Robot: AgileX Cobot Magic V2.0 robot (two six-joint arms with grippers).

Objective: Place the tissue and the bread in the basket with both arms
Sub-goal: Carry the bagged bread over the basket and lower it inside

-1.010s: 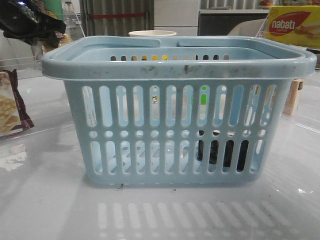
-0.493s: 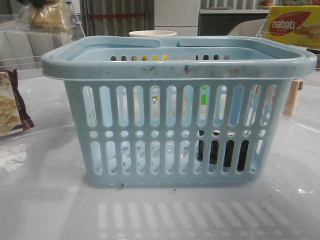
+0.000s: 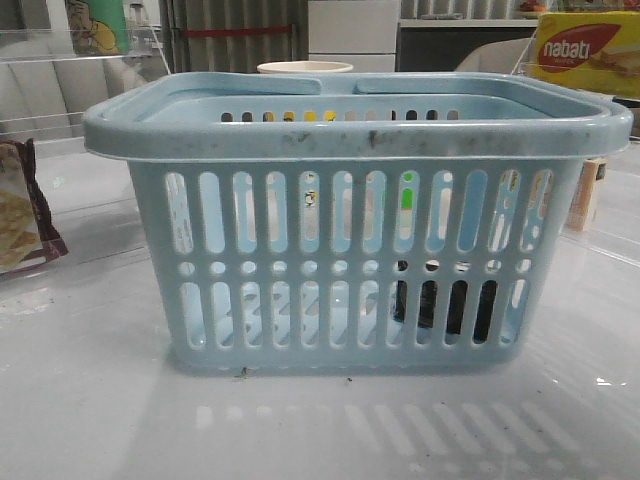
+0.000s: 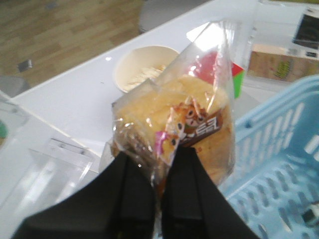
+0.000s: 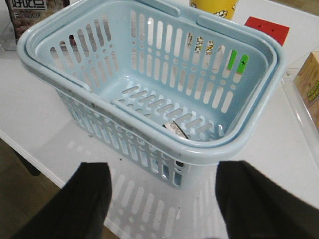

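The pale blue basket (image 3: 350,230) stands mid-table and also shows in the right wrist view (image 5: 45,55) and the left wrist view (image 4: 284,164). The tissue (image 3: 445,310) is a dark block on the basket floor, seen through the front slots on the right. In the right wrist view it (image 5: 175,128) is mostly hidden by the rim. My left gripper (image 4: 158,159) is shut on the bread (image 4: 189,124), a golden bun in clear wrapper, held in the air beside the basket rim. My right gripper (image 5: 164,194) is open and empty, above the table just outside the basket. Neither gripper shows in the front view.
A cracker packet (image 3: 20,215) lies at the left. A yellow nabati box (image 3: 585,50) is at the back right, a tan carton (image 3: 585,195) beside the basket. A cream bowl (image 4: 142,67) stands behind the basket. A yellow cup (image 5: 214,6) and red block (image 5: 266,27) are nearby.
My left arm with the bread was at the top left of the front view; it rose and has left that view. The basket and tissue have not moved.
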